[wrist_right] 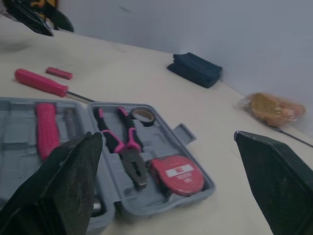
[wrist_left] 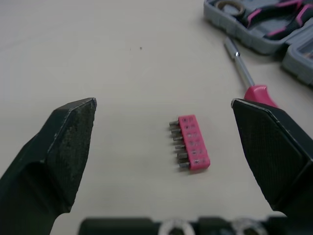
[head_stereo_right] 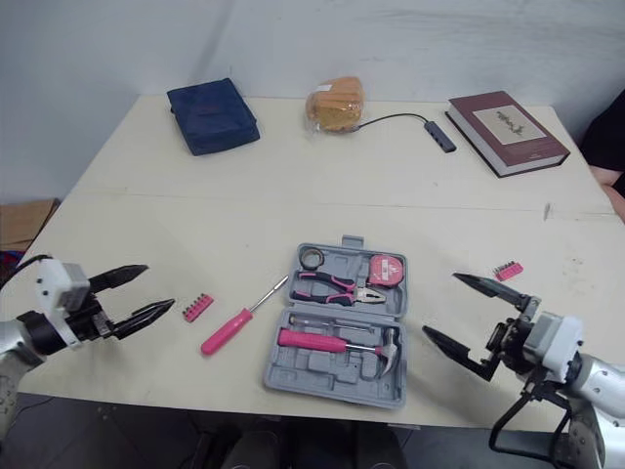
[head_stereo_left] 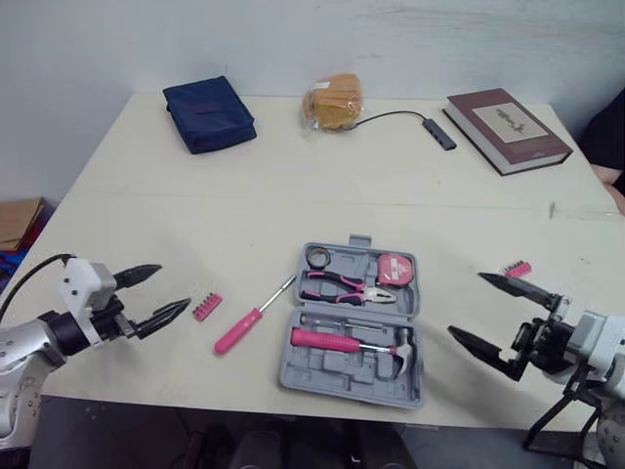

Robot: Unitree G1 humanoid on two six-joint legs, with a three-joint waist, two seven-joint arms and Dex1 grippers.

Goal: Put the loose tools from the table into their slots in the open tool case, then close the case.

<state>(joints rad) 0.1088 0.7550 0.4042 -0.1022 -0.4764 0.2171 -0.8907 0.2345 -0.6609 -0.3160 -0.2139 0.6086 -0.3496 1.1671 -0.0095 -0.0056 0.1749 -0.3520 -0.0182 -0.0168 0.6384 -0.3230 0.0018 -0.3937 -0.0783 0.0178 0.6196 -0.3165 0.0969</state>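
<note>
Two grippers, both spread wide and holding nothing, hover over the near side of the table [head_stereo_left: 195, 215]. The left gripper [head_stereo_left: 174, 287] points at a pink bit holder [head_stereo_left: 206, 307] lying flat on the table just beyond its fingertips; in the left wrist view this bit holder sits between the two black fingers [wrist_left: 58, 147] but is touched by neither. Just beside it, toward the case, a screwdriver [head_stereo_left: 249, 319] with a pink handle lies loose and at a slant, its metal tip close to the case's left wall. The grey tool case [head_stereo_left: 322, 371] lies open and flat near the table's front edge, between the two grippers. Its far half holds a roll of tape [head_stereo_left: 315, 257], pink-handled pliers [head_stereo_left: 347, 287] and a pink tape measure [head_stereo_left: 395, 269]; its near half holds a hammer [head_stereo_left: 342, 341]. The right gripper [head_stereo_left: 466, 304] hangs to the right of the case, with a second bit holder [head_stereo_left: 517, 269] loose on the table just beyond its upper finger. Along the far edge lie a navy pouch [head_stereo_left: 209, 114], a bagged bread-like item [head_stereo_left: 334, 102], a cabled adapter [head_stereo_left: 438, 133] and a brown book [head_stereo_left: 507, 129].
</note>
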